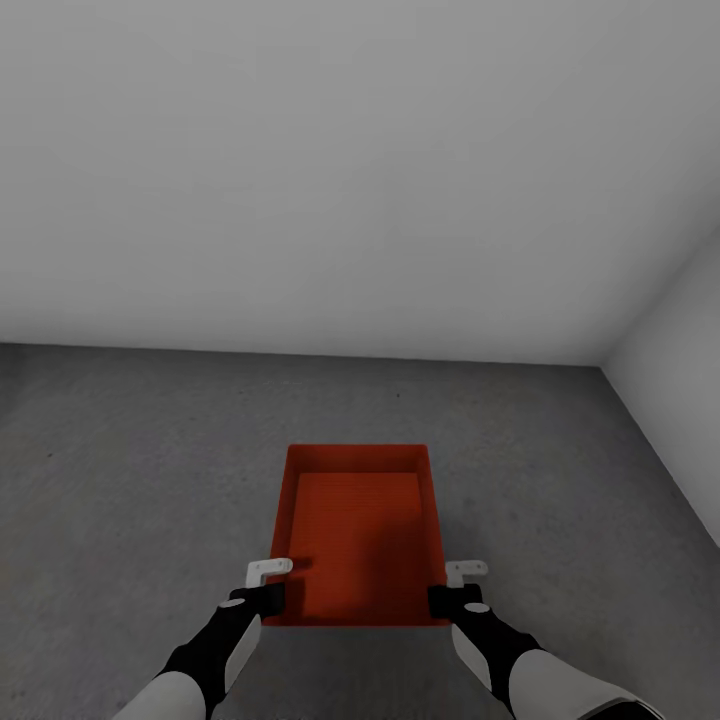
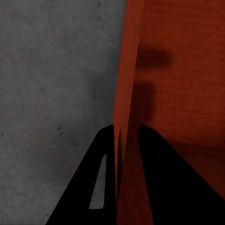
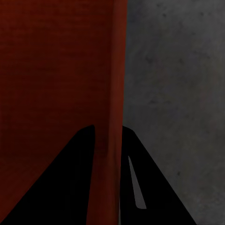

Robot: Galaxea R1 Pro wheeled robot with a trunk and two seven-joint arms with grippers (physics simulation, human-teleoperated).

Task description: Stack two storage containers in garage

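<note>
One red-orange storage container (image 1: 360, 530) lies open side up in front of me, over the dark concrete floor (image 1: 150, 450) of the garage. My left gripper (image 1: 266, 588) is shut on its left wall at the near corner. The left wrist view shows that gripper (image 2: 125, 127) with the thin red wall (image 2: 126, 84) pinched between its fingers. My right gripper (image 1: 456, 590) is shut on the right wall at the other near corner, and the right wrist view shows this gripper (image 3: 108, 127) holding the wall (image 3: 115, 70). Whether the container touches the floor I cannot tell. The second container is out of view.
A plain white-grey wall (image 1: 350, 150) stands ahead, and a second wall (image 1: 680, 400) meets it at the right, forming a corner. Grey mottled floor (image 2: 51, 79) stretches on both sides of the container (image 3: 178, 79).
</note>
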